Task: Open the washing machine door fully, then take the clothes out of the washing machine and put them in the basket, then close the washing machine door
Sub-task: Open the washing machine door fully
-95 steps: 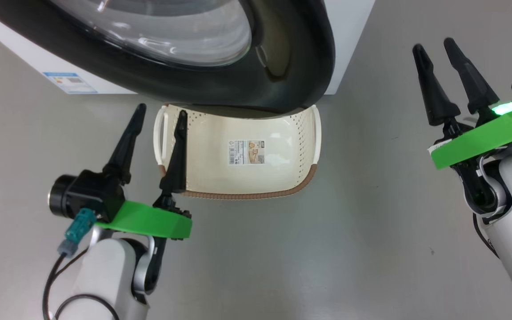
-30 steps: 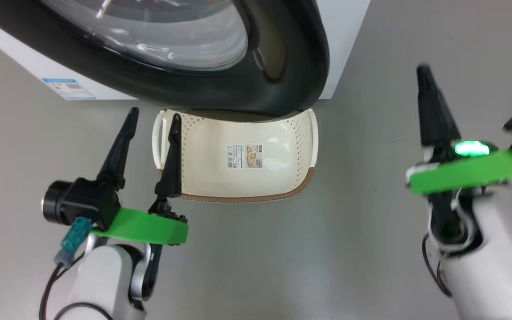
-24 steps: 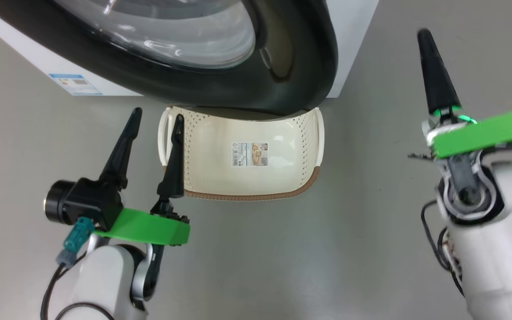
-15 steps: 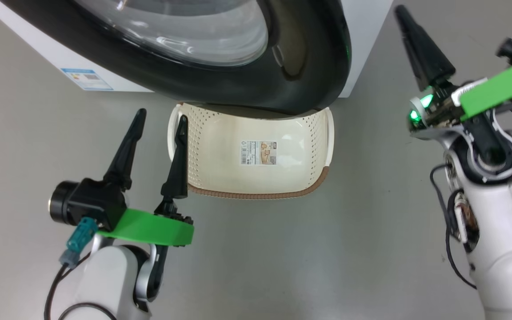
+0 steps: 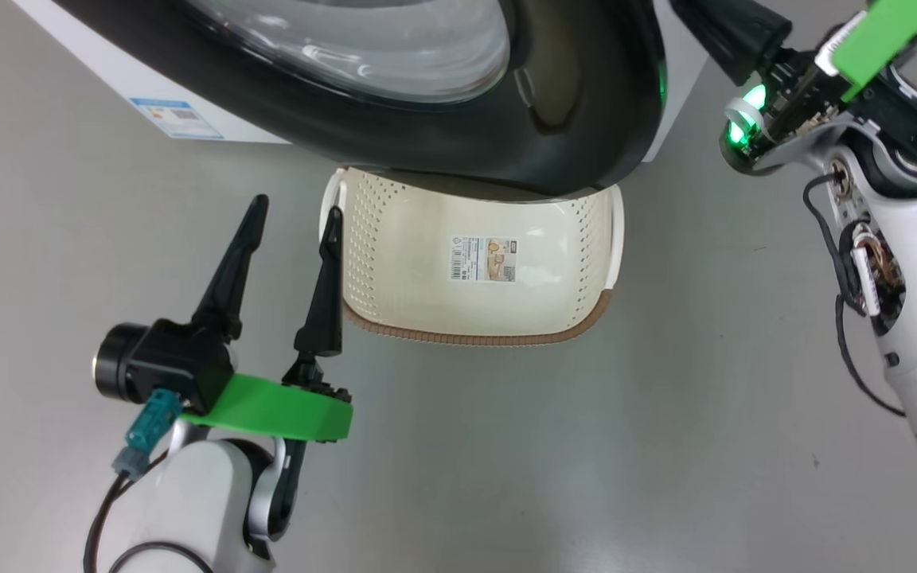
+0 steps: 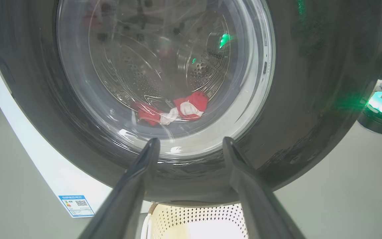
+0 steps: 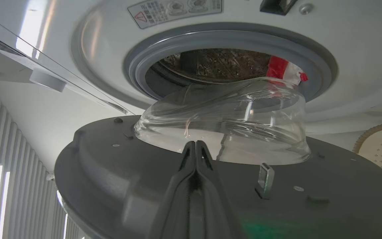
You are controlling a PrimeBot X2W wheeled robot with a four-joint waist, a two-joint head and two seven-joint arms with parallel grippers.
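The washing machine door (image 5: 427, 135), black-rimmed with a glass bowl (image 7: 224, 122), stands ajar from the white washing machine (image 5: 108, 64). In the right wrist view my right gripper (image 7: 196, 144) is shut and empty, pointing at the door's inner face below the glass. In the head view the right gripper (image 5: 733, 32) is beside the door's right edge. Red and white clothes (image 6: 184, 108) lie in the drum, and the clothes (image 7: 282, 68) also show past the grey gasket (image 7: 138, 71). My left gripper (image 5: 291, 211) is open and empty beside the left handle of the cream basket (image 5: 474, 334).
The basket sits on the grey floor (image 5: 546, 461), partly under the door. A blue label (image 5: 176, 118) marks the machine's lower front. The door's latch (image 7: 265, 176) sticks up from its inner rim, right of my right fingers.
My right arm has risen and swung in toward the door's right edge, its gripper staying shut over the last second. The head camera has shifted. The left arm keeps its place.
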